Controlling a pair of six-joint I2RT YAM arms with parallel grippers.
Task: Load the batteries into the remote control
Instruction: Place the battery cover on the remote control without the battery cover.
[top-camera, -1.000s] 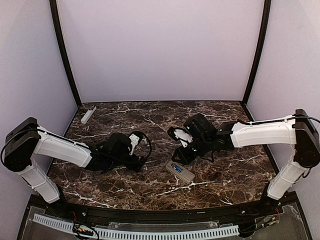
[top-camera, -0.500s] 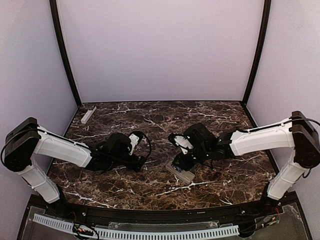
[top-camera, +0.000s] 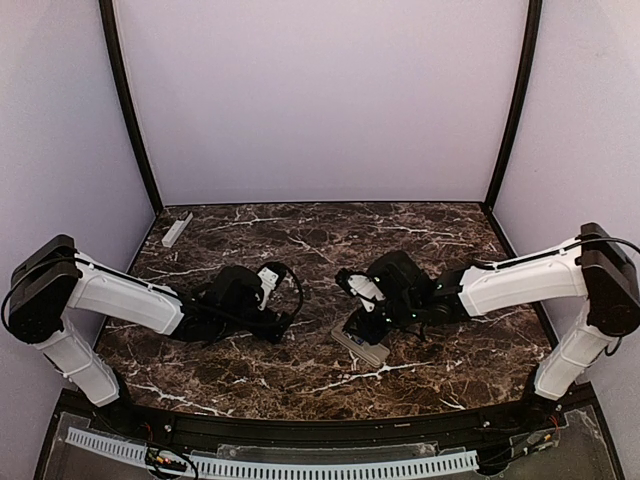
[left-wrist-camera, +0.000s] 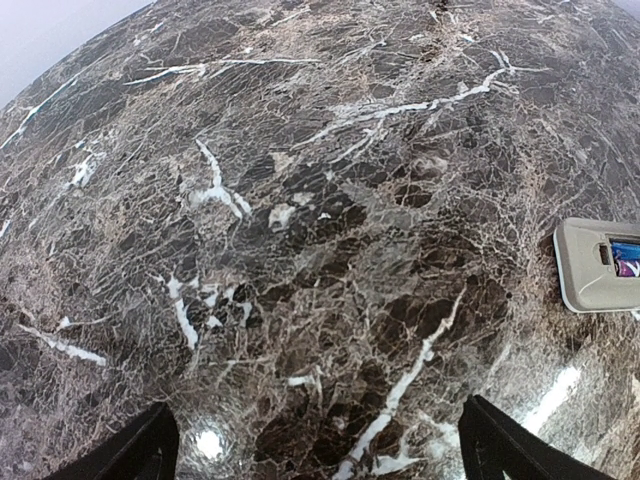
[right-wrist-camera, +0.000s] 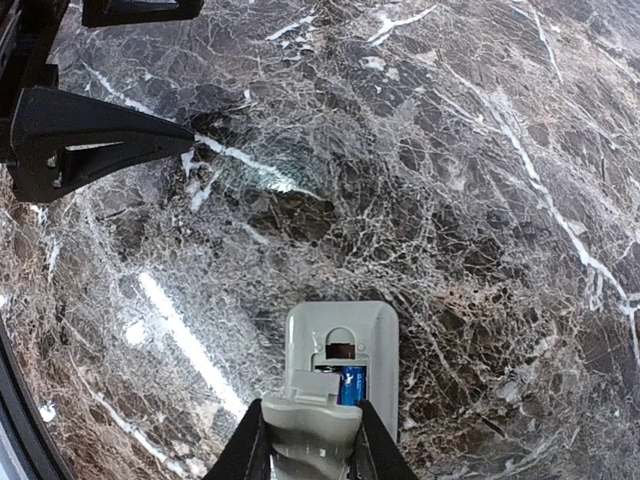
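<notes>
Right gripper pinching cover over remote end, long axes aligned (battery in bay). Left gripper wide open, empty, farther.

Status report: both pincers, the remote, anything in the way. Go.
Left pincer open, empty. Right pincer shut on pale grey piece at the remote control battery bay. One blue battery visible inside. No obstruction seen.
</notes>
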